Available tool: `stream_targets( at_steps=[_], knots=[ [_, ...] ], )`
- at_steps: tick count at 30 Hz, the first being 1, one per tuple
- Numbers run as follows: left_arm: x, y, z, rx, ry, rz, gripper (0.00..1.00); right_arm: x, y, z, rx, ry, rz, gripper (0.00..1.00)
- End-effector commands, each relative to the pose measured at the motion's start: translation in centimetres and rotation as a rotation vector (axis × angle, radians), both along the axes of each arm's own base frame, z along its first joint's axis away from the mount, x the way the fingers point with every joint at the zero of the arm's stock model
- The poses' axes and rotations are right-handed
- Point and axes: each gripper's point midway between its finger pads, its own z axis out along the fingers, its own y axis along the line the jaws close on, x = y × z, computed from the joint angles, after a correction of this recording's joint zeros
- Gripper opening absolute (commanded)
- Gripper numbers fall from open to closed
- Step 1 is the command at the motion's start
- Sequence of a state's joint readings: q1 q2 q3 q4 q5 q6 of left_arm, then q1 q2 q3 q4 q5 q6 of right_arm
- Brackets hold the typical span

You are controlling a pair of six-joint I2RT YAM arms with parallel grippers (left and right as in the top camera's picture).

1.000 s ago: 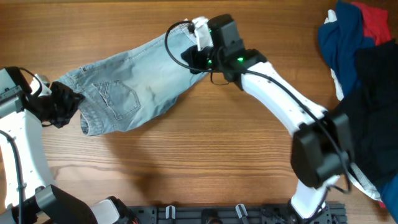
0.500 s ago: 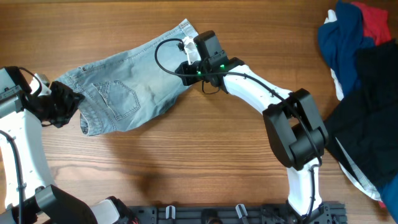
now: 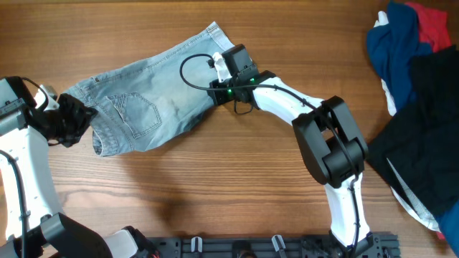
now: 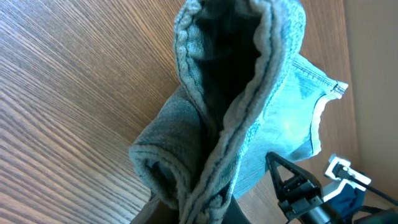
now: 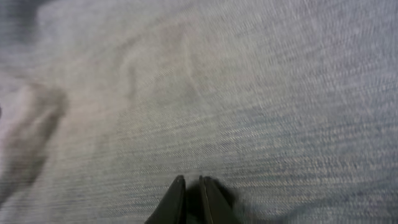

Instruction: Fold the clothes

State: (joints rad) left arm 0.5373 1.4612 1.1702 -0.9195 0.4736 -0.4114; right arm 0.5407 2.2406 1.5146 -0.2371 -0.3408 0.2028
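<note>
The light blue denim shorts (image 3: 143,93) stretch across the left middle of the table, left end held up in the air, back pocket up, frayed hem at the far right. My left gripper (image 3: 79,118) is shut on the bunched waistband end at the left; in the left wrist view the folded denim (image 4: 249,93) rises out of the jaws (image 4: 199,208). My right gripper (image 3: 217,92) is at the shorts' right edge. In the right wrist view its fingertips (image 5: 191,182) are together just over flat denim (image 5: 217,81), with no fold showing between them.
A pile of dark navy, red and white garments (image 3: 405,36) lies at the far right, with a black garment (image 3: 430,129) below it. A black rail (image 3: 272,247) runs along the front edge. Bare wood (image 3: 215,179) lies in front of the shorts.
My right gripper has moved down toward the table along the shorts' right edge, uncovering the frayed hem. The left gripper and the shorts have hardly moved.
</note>
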Motion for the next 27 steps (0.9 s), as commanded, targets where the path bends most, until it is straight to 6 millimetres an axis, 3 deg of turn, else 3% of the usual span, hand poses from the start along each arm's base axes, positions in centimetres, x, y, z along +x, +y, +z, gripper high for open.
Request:
stream_targets(
  at_steps=[1, 6, 12, 18, 24, 27],
  knots=[
    [0.5, 0.7, 1.9, 0.040, -0.056, -0.003, 0.04, -0.2, -1.5, -2.4, -0.102, 0.021, -0.021, 0.08],
    [0.5, 0.7, 1.9, 0.041, -0.057, -0.003, 0.04, -1.4, -2.7, -3.6, -0.169, 0.072, -0.013, 0.06],
    [0.5, 2.2, 1.6, 0.115, -0.040, 0.029, 0.04, -2.5, -3.4, -2.6, -0.192, 0.113, -0.015, 0.04],
    [1.8, 3.0, 2.4, 0.153, -0.101, 0.036, 0.04, -5.3, -5.1, -1.5, -0.254, 0.216, -0.012, 0.04],
    [2.2, 3.2, 2.4, 0.160, -0.113, 0.037, 0.04, -7.4, -4.8, 0.5, -0.275, 0.242, 0.017, 0.04],
    [2.2, 3.2, 2.1, 0.156, -0.106, 0.036, 0.04, -6.8, -3.8, 2.9, -0.253, 0.167, 0.003, 0.04]
  ],
)
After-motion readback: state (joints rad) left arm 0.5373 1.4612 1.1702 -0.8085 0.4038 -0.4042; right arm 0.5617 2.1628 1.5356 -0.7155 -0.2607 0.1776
